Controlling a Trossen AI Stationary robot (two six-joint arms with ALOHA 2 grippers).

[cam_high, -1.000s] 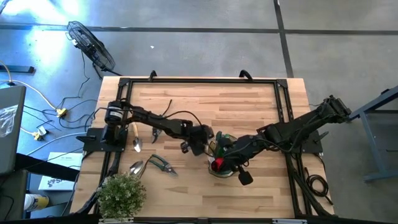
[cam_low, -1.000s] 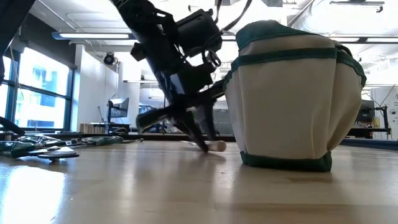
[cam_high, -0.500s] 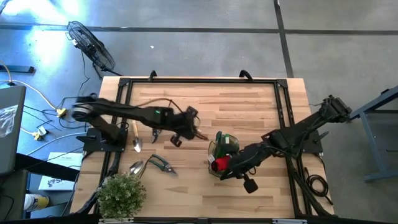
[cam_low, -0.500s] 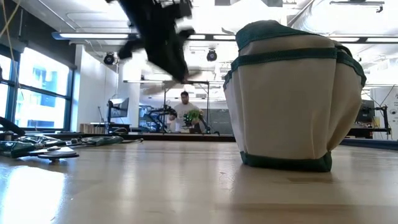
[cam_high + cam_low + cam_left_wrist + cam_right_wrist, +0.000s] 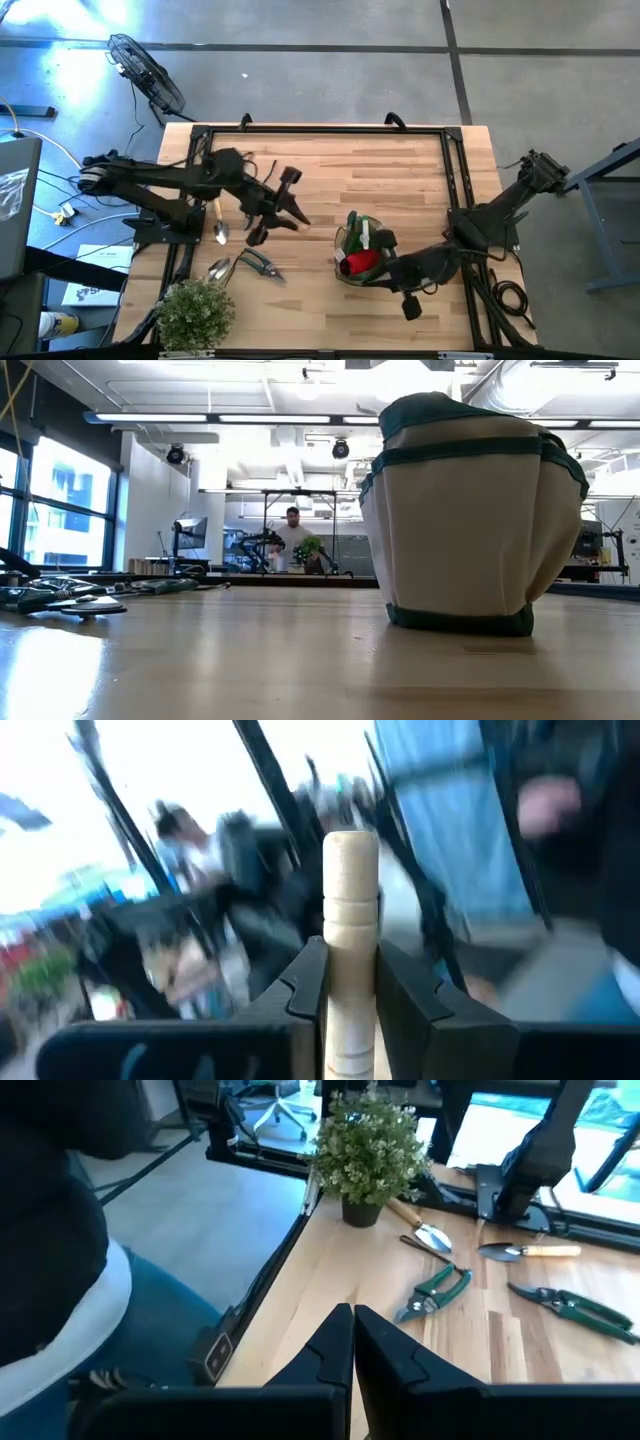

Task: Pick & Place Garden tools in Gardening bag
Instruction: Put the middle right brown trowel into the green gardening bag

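The gardening bag (image 5: pixel 358 245) stands upright on its base on the table, right of the middle, with a red piece (image 5: pixel 360 262) in its mouth; it fills the right of the low view (image 5: pixel 470 510). My left gripper (image 5: pixel 285 208) is up over the table, left of the bag, shut on a wooden-handled tool (image 5: pixel 350 920); the tool's metal end is hidden. My right gripper (image 5: pixel 388 272) is by the bag's near right side, shut and empty (image 5: pixel 352 1338). Neither gripper shows in the low view. My left gripper pinches the tool's round wooden handle (image 5: pixel 350 982) between its two fingers (image 5: pixel 305 990), one on either side. The handle lies along the fingers, and its free end (image 5: pixel 350 845) sticks out past the fingertips. The tool is lifted clear of the table.
A wooden-handled trowel (image 5: pixel 216 216), a silver scoop (image 5: pixel 218 268) and pruners (image 5: pixel 258 263) lie at the table's left. A bushy potted plant (image 5: pixel 195 310) stands at the near left corner. The right wrist view shows the plant (image 5: pixel 370 1150) and green pruners (image 5: pixel 435 1290).
My left gripper has risen from the table beside the bag and gone toward the table's left edge, carrying the wooden-handled tool up out of the low view. My right gripper has drawn back from the bag's mouth toward the near edge.
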